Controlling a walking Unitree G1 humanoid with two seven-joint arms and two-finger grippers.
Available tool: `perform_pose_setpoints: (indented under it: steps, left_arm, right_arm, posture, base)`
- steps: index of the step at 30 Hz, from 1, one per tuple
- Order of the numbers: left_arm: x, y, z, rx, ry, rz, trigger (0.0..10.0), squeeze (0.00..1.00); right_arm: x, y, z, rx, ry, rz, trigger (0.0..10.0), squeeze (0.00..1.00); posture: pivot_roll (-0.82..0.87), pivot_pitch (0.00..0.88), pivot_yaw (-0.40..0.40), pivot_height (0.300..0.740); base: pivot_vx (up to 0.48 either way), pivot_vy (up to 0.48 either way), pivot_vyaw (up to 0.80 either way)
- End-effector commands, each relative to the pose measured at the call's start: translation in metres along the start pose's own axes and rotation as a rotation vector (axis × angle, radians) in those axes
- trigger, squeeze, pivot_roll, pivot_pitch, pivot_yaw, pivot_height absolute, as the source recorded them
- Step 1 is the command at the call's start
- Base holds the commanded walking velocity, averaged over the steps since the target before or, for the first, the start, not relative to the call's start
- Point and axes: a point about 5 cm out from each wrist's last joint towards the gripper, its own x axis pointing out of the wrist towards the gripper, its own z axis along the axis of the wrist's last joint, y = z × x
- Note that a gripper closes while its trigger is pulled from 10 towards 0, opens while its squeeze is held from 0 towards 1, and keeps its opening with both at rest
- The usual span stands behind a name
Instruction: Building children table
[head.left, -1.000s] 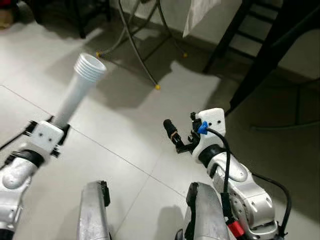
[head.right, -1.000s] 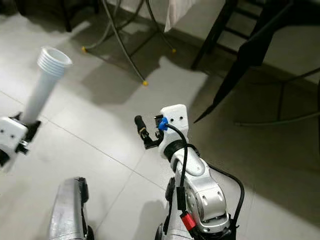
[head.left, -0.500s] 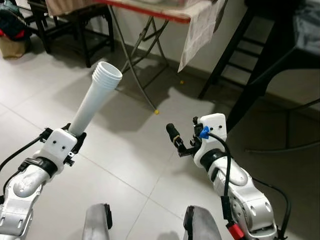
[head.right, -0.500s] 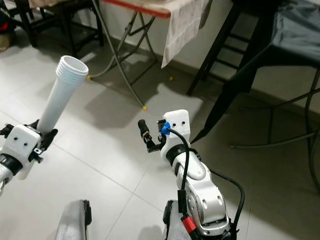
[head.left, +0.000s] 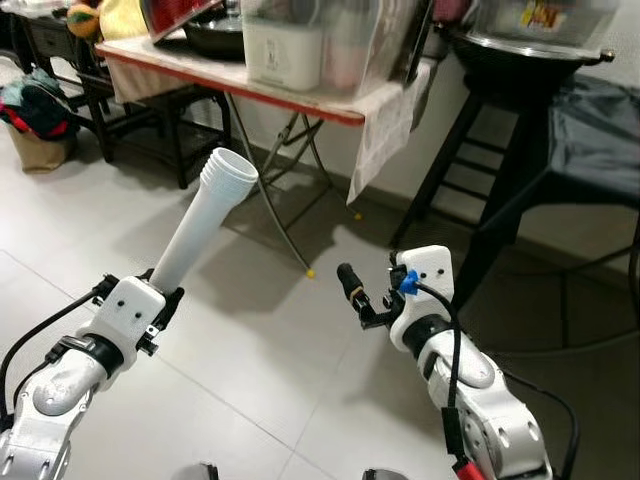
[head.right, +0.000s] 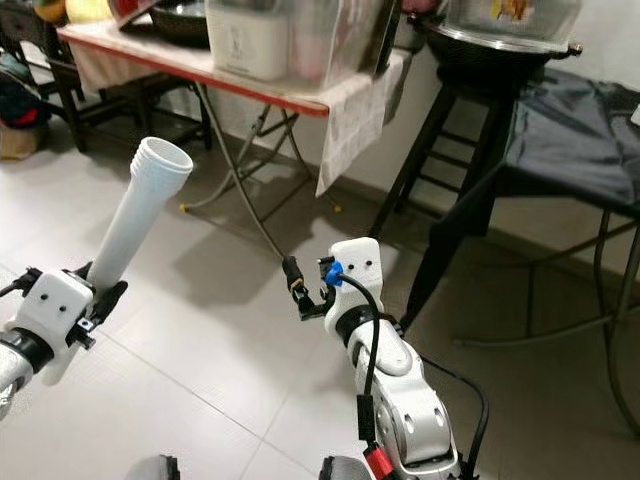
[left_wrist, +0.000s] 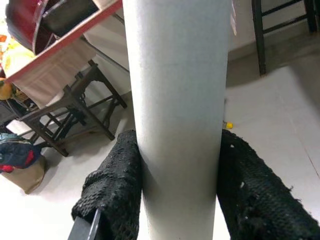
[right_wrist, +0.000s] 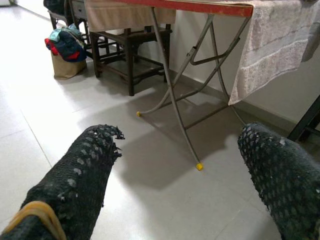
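The left gripper (left_wrist: 177, 200) grasps a long white plastic tube with a threaded, ridged open end (head.left: 205, 215), its two black mesh-covered fingers (left_wrist: 112, 187) pressed against opposite sides of the smooth shaft. The tube rises from the gripper at a tilt, leaning forward and to the robot's right, so that its threaded mouth sits in the air above the pale tiled floor (head.left: 250, 330), in front of a folding table with a red-edged top and grey metal crossed legs (head.left: 285, 100). The right gripper (head.left: 352, 290) is held out over the floor at the middle of the scene, near the robot's body; its two fingers (right_wrist: 75, 185) are spread well apart with nothing between them. A white wrist housing with a blue connector and a black cable (head.left: 425, 275) sits just behind these fingers. A pale cloth (head.right: 355, 115) hangs over the near corner of the folding table, and a white appliance (head.right: 245, 40) stands on its top. To the robot's right stands a black stool with slanted legs (head.right: 450, 190), carrying a large metal pot (head.right: 505, 30). A dark wooden bench (right_wrist: 122, 42) and a bag with colourful contents (right_wrist: 65, 50) stand on the robot's left, beyond the table.
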Motion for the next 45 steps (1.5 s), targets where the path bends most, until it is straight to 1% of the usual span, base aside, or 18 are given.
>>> perform_pose_setpoints:
  steps: [1, 7, 11, 13, 15, 18, 24, 30, 35, 45]
  left_arm:
    - [0.000, -0.008, 0.002, 0.002, 0.002, -0.029, 10.0, 0.00]
    - [0.002, -0.010, 0.002, 0.003, 0.008, -0.033, 10.0, 0.00]
    - [0.003, -0.011, 0.001, 0.002, 0.009, -0.035, 10.0, 0.00]
    - [0.003, -0.012, 0.001, 0.003, 0.011, -0.041, 10.0, 0.00]
    - [0.003, -0.017, 0.001, 0.006, 0.015, -0.058, 10.0, 0.00]
    - [0.003, -0.019, 0.001, 0.006, 0.016, -0.064, 10.0, 0.00]
    - [0.003, -0.020, 0.001, 0.013, 0.019, -0.075, 10.0, 0.00]
    - [0.003, -0.020, 0.000, 0.028, 0.027, -0.094, 10.0, 0.00]
    - [0.006, -0.022, 0.002, 0.041, 0.021, -0.108, 10.0, 0.00]
    - [0.007, -0.024, 0.002, 0.054, 0.018, -0.116, 10.0, 0.00]
  right_arm:
    - [-0.003, -0.004, -0.003, -0.006, -0.002, -0.021, 10.0, 0.00]
    - [-0.004, -0.008, -0.007, -0.014, 0.000, -0.035, 10.0, 0.00]
    - [-0.004, -0.008, -0.008, -0.015, 0.001, -0.038, 10.0, 0.00]
    - [-0.004, -0.008, -0.009, -0.015, 0.001, -0.039, 10.0, 0.00]
    - [-0.004, -0.009, -0.011, -0.018, 0.001, -0.044, 10.0, 0.00]
    - [-0.005, -0.010, -0.011, -0.019, 0.000, -0.047, 10.0, 0.00]
    - [-0.006, -0.012, -0.012, -0.019, 0.001, -0.059, 10.0, 0.00]
    - [-0.009, -0.015, -0.015, -0.021, 0.003, -0.082, 10.0, 0.00]
    - [-0.012, -0.019, -0.016, -0.029, 0.007, -0.097, 10.0, 0.00]
    - [-0.013, -0.021, -0.017, -0.031, 0.004, -0.105, 10.0, 0.00]
  posture:
    - [0.08, 0.000, -0.076, 0.645]
    - [0.08, 0.000, -0.073, 0.665]
    - [0.09, 0.000, -0.074, 0.670]
    - [0.09, 0.000, -0.074, 0.675]
    - [0.09, 0.000, -0.071, 0.685]
    - [0.09, 0.000, -0.069, 0.690]
    - [0.08, 0.000, -0.065, 0.700]
    - [0.08, 0.000, -0.057, 0.720]
    - [0.08, 0.000, -0.052, 0.740]
    - [0.08, 0.000, -0.052, 0.740]
  base:
    - [0.000, 0.000, 0.00]
    - [0.000, 0.000, 0.00]
    - [0.000, 0.000, 0.00]
    - [0.000, 0.000, 0.00]
    - [0.000, 0.000, 0.00]
    - [0.000, 0.000, 0.00]
    - [0.000, 0.000, 0.00]
    - [0.000, 0.000, 0.00]
    - [0.000, 0.000, 0.00]
    - [0.000, 0.000, 0.00]
